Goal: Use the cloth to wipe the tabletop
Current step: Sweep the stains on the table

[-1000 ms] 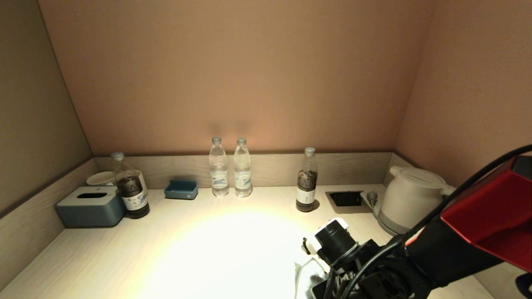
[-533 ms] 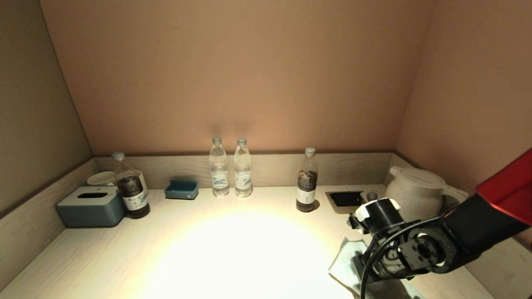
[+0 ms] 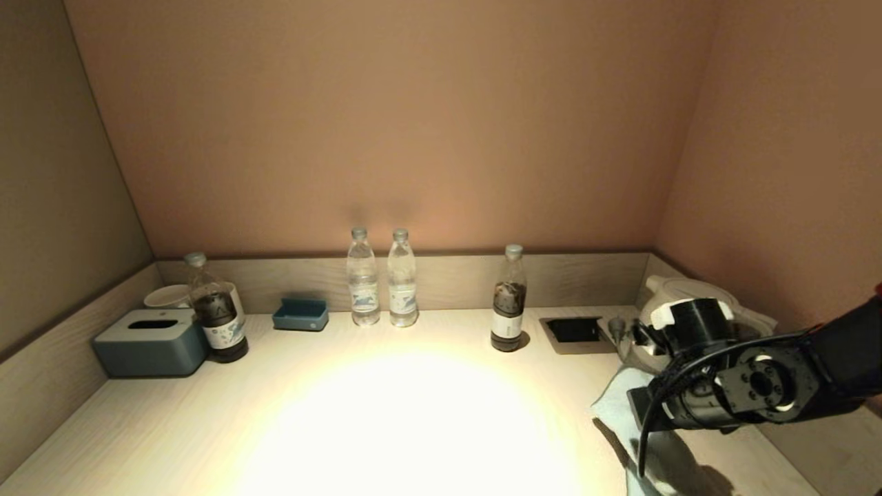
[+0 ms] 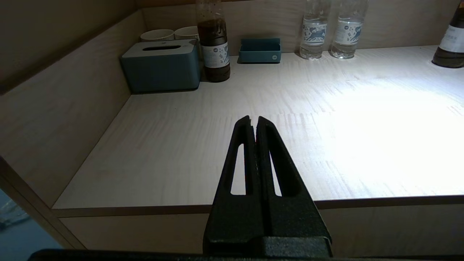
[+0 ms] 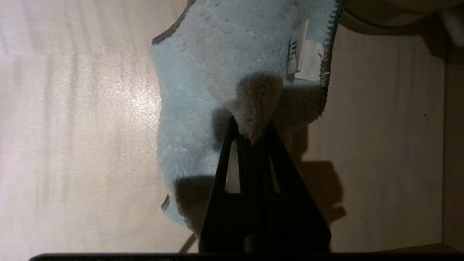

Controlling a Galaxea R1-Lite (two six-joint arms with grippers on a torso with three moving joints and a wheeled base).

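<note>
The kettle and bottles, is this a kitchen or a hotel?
Probably a hotel room's drinks nook: a kettle, water bottles and a tissue box stand on a walled counter. The right gripper grips a cloth.

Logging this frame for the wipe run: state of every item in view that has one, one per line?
cloth: held up by a fold in the right gripper
right gripper: shut on the cloth, near the kettle
left gripper: shut, empty, at the front edge
kettle: upright, lid on
two water bottles: upright, capped
two dark-drink bottles: upright, capped, partly full
tissue box: no tissue showing
</note>
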